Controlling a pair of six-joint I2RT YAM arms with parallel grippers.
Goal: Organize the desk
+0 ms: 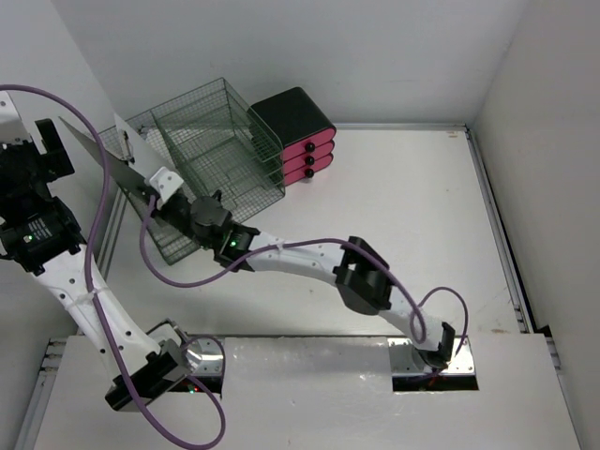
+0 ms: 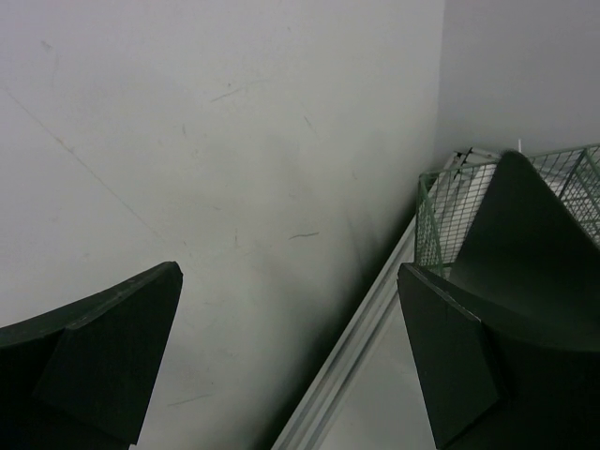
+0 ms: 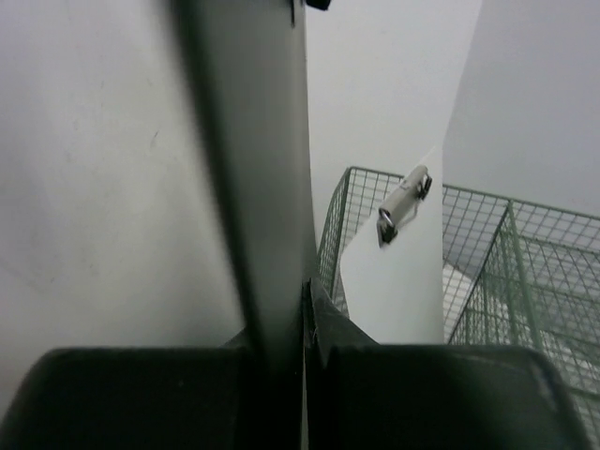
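The white desk (image 1: 403,206) carries a green wire rack (image 1: 220,150) at its back left. My right gripper (image 1: 155,192) reaches to the rack's left end and is shut on the edge of a thin dark grey board (image 1: 98,155), held tilted above the desk's left edge. In the right wrist view the jaws (image 3: 305,309) pinch this board (image 3: 248,169). A white clipboard (image 3: 398,272) with a metal clip stands in the rack beside it. My left gripper (image 1: 42,150) is raised at the far left, open and empty, with its fingers (image 2: 103,356) wide apart facing the wall.
A black box with pink drawers (image 1: 300,136) stands beside the rack's right end. The desk's metal edge rail (image 2: 356,366) runs along the left wall. The rack's corner (image 2: 445,211) shows in the left wrist view. Walls close in at back and right.
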